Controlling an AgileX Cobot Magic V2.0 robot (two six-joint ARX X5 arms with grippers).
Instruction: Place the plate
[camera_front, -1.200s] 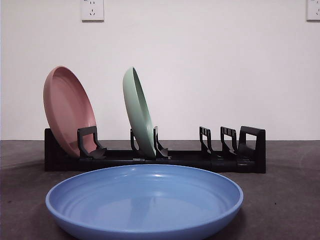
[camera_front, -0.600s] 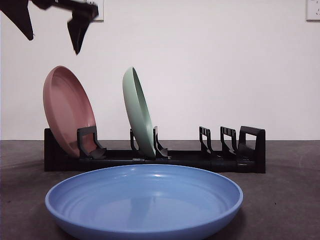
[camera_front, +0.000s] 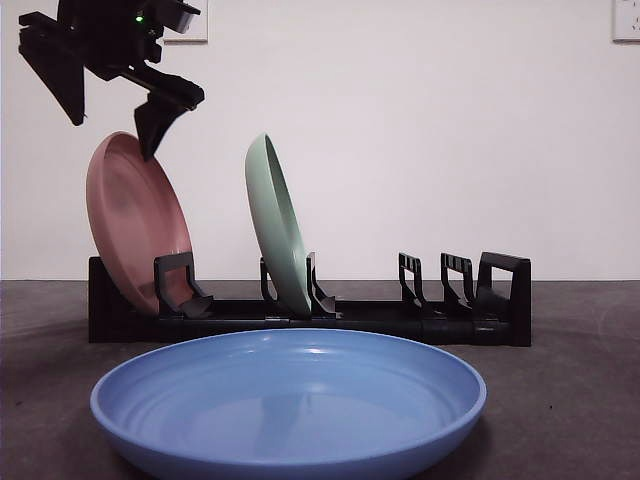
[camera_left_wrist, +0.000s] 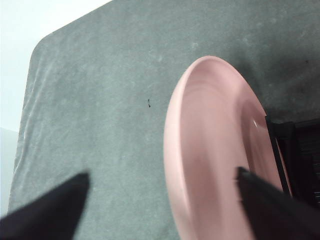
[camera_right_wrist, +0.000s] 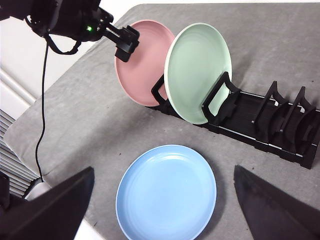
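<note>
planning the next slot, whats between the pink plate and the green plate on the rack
Front view: only an empty stretch of the rack, with a black divider at each side, lies between the pink plate and the green plate.

Smooth glossy blue plate (camera_front: 288, 400), matt black plastic rack (camera_front: 310, 315), rough grey table (camera_front: 570, 400).

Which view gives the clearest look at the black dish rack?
The right wrist view: it shows most of the dish rack from above, with the pink plate and green plate standing in it. The front view shows it only side-on behind the blue plate. The left wrist view catches just one corner.
</note>
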